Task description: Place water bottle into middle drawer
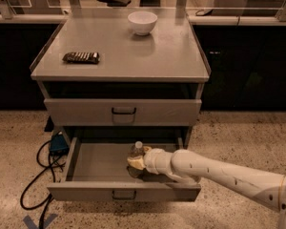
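The middle drawer (97, 162) is pulled open below the shut matching drawer (86, 111). The water bottle (137, 151) stands upright inside the open drawer, right of its centre, with its white cap up. My gripper (135, 163) reaches into the drawer from the right on the white arm (214, 171). Its pale fingers are opening around the bottle's lower body, which hides that part of the bottle.
A white bowl (142, 22) stands at the back of the cabinet top (148, 51) and a dark snack packet (81, 57) lies at its left. A blue box (58, 143) and black cables (35, 180) lie on the floor left of the drawer.
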### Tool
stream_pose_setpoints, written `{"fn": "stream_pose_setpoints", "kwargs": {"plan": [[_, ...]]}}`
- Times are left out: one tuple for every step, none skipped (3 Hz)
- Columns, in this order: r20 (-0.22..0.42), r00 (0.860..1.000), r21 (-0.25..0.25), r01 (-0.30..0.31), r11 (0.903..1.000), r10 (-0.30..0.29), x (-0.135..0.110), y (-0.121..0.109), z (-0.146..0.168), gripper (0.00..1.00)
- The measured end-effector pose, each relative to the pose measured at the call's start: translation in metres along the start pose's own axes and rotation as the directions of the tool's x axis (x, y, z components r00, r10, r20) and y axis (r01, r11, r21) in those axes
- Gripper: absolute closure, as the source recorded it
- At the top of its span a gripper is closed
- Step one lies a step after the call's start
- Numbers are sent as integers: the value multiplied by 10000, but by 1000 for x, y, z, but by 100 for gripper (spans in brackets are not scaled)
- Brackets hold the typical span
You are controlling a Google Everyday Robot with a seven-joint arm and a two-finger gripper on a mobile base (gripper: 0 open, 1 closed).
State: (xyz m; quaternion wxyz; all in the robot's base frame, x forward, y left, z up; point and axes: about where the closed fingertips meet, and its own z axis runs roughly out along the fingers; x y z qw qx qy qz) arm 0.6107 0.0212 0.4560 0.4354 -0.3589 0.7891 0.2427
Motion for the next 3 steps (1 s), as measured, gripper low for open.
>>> {"fn": "stream_pose_setpoints", "kwargs": {"plan": [[0, 10000, 0, 0, 10000, 0, 0, 0, 0, 11], [0, 10000, -1, 0, 10000, 0, 0, 0, 0, 0], [0, 10000, -1, 0, 10000, 0, 0, 0, 0, 0]]}}
